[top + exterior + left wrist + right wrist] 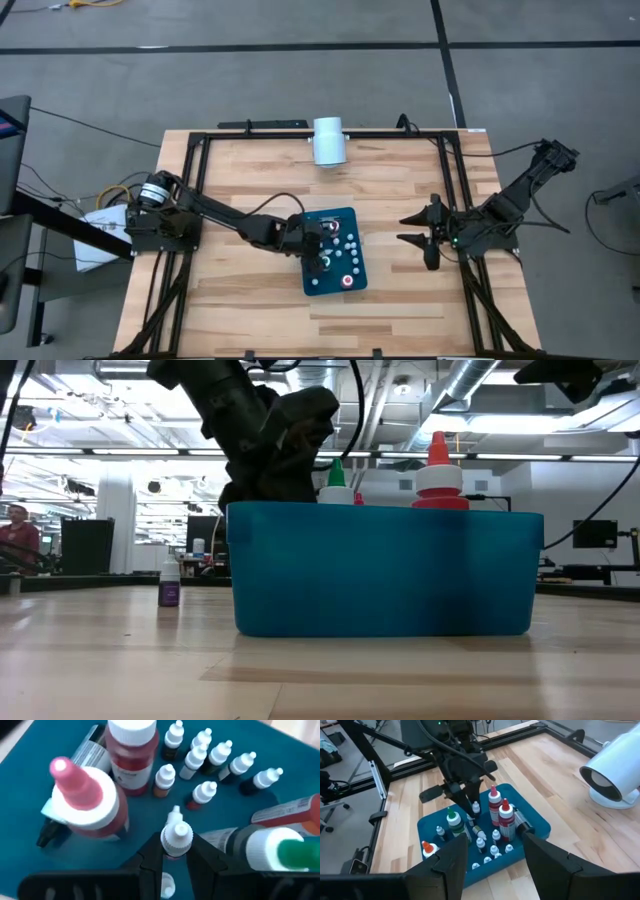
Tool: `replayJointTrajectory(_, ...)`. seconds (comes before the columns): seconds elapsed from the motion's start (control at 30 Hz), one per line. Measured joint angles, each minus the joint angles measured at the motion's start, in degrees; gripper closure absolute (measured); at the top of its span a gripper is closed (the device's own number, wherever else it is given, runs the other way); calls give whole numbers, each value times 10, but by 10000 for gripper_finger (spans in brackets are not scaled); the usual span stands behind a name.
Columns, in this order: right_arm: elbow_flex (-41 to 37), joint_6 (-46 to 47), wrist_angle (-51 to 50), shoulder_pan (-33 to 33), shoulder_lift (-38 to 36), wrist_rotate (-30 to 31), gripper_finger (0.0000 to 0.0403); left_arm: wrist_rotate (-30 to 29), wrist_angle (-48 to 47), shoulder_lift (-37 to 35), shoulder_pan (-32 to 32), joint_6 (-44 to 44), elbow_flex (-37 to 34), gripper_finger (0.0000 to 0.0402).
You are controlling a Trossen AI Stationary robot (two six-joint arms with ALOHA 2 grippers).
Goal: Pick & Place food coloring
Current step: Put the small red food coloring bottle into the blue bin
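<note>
Left wrist view shows the left gripper (175, 851) clamped on a tiny, light, slippery white-capped food coloring bottle (176, 837) at its neck, inside the teal plastic tray (30, 785).

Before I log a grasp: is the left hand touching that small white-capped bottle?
Touching. The left wrist view shows the left hand shut on the small bottle, fingers pressing both sides.

Food coloring bottles (202, 755) upright in tray (310, 780)
</note>
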Motion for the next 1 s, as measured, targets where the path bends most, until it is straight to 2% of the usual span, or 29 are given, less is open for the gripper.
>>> replayJointTrajectory(0.37, 0, 0, 3, 0, 0, -1, 221, -11, -40, 10, 1, -2, -1, 347)
replayJointTrajectory(1.0, 0, 1, 7, 0, 0, -1, 221, -22, -32, 27, 8, -4, 0, 335)
